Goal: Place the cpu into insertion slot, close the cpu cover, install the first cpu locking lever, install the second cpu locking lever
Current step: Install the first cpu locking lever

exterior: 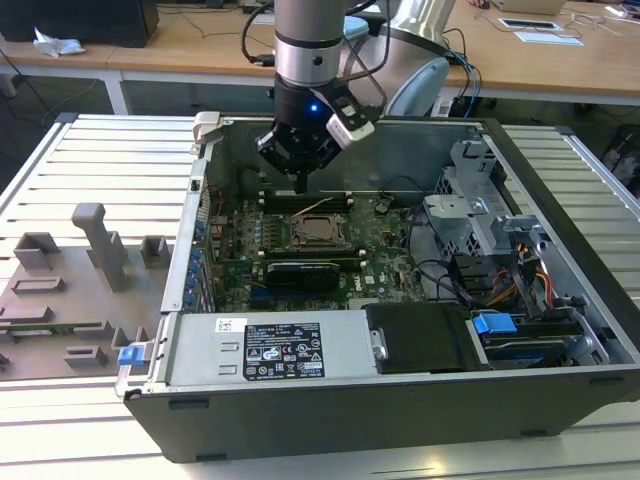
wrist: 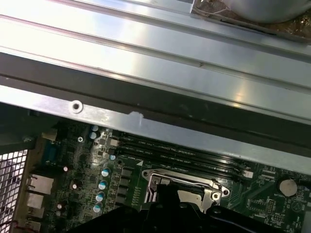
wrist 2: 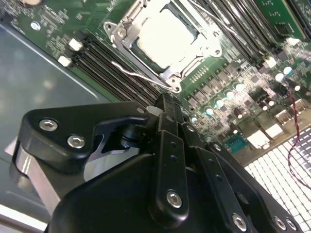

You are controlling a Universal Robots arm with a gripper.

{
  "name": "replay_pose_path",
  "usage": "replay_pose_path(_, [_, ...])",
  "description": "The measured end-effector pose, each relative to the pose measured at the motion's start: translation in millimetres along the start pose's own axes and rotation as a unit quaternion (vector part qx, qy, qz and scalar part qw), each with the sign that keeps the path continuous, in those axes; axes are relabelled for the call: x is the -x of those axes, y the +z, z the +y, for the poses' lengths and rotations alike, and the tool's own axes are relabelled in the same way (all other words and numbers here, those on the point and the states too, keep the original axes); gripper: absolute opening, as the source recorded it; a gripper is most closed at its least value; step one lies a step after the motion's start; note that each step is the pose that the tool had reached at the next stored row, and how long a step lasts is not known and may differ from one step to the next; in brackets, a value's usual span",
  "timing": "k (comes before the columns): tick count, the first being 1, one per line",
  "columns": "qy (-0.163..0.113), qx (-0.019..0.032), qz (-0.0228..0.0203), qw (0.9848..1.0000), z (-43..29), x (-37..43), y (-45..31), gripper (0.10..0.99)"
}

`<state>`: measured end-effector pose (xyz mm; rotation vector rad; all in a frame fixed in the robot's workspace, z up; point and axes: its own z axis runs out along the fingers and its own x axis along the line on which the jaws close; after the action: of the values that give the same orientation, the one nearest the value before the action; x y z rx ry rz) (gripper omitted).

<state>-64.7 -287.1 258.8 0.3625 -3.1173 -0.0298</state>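
Observation:
The cpu [wrist 2: 165,36] lies silver-topped in the insertion slot [exterior: 316,232] on the green motherboard, inside the open computer case. The cpu cover [wrist 2: 127,34] lies flat over it, and the chip shows through the cover's window. A thin wire locking lever [wrist 2: 138,74] stands a little off the socket's side nearest my gripper. A second wire lever [wrist 2: 214,22] runs along the opposite side. My gripper [wrist 2: 164,99] hangs just above the board beside the socket, between it and the memory slots. Its black fingers are shut with nothing in them. In the exterior view the gripper [exterior: 300,184] points down behind the socket.
Long memory slots [wrist 2: 97,58] flank the socket. A black graphics card [exterior: 300,272] sits in front of it, then the power supply [exterior: 270,350]. Drive cages and cables [exterior: 500,260] fill the exterior view's right. Case walls [exterior: 205,170] ring the board. Grey fixtures [exterior: 95,245] stand outside at the left.

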Motion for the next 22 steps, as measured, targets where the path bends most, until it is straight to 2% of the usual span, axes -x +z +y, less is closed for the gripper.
replay_pose_path(2, [0.006, 0.0000, -0.0001, 1.0000, 0.0, 0.2, 0.4, 0.106])
replay_pose_path(5, [0.048, 0.0012, -0.0012, 0.9988, -0.1, 0.1, 1.2, 0.106])
replay_pose_path(8, [0.072, 0.0171, -0.0046, 0.9973, 0.0, 0.2, 1.5, 0.106])
replay_pose_path(9, [0.074, 0.0192, -0.0050, 0.9970, -0.2, 0.2, 1.6, 0.106])
replay_pose_path(11, [0.075, 0.0197, -0.0051, 0.9970, -1.3, -0.1, 3.5, 0.106])
replay_pose_path(16, [0.075, 0.0198, -0.0049, 0.9970, -1.5, -0.1, 15.4, 0.106])
replay_pose_path(22, [0.075, 0.0198, -0.0049, 0.9970, -1.2, 0.0, 20.5, 0.106])
